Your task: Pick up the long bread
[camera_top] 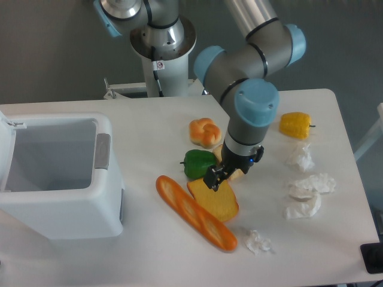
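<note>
The long bread [196, 213] is lying flat on the white table [149, 143], near the front edge. It is orange-brown with pale slanted stripes on top. It is pointing from the upper left down to the lower right. Nothing is holding it.

A flat yellow bread slice [213, 200] is lying right beside the long bread, on its right side, and the two look like they are touching. A green pepper [198, 163] is sitting just behind the slice. A small round orange bun [204, 132] is sitting a bit farther back.

The robot arm is reaching down over the food. Its gripper [216, 177] is hanging low, right over the back edge of the yellow slice and just beside the green pepper. It is well apart from the middle of the long bread. The dark fingers are pointing down, and they are apart. A pale lumpy thing [234, 173] is peeking out from behind the gripper.

A yellow pepper [295, 125] is sitting far over on the right. Some crumpled white paper bits [308, 194] are lying near it. A big white bin [57, 173] is standing on the left side of the table.
</note>
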Tool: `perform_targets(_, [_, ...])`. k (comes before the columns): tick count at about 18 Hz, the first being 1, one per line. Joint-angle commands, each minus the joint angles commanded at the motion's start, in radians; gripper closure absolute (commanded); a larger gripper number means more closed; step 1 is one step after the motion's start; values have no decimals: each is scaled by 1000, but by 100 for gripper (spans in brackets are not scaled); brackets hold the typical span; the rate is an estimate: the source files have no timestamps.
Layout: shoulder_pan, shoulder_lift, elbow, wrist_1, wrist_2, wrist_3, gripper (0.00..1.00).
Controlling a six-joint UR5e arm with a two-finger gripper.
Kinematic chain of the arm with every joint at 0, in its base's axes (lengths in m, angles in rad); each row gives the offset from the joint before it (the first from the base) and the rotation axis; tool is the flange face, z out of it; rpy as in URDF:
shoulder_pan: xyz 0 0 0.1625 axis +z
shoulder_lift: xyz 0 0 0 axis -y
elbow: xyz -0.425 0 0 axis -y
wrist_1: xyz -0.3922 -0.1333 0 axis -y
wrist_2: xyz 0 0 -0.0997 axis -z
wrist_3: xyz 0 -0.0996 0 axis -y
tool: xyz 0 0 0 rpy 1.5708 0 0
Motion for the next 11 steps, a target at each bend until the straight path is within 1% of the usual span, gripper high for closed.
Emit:
perform_targets(5, [-6, -61, 20, 8, -5, -5, 0])
perform_targets(7, [-11, -95, 35, 37, -29, -6, 0])
perform_targets(11, [-26, -121, 55, 38, -35, -8, 0])
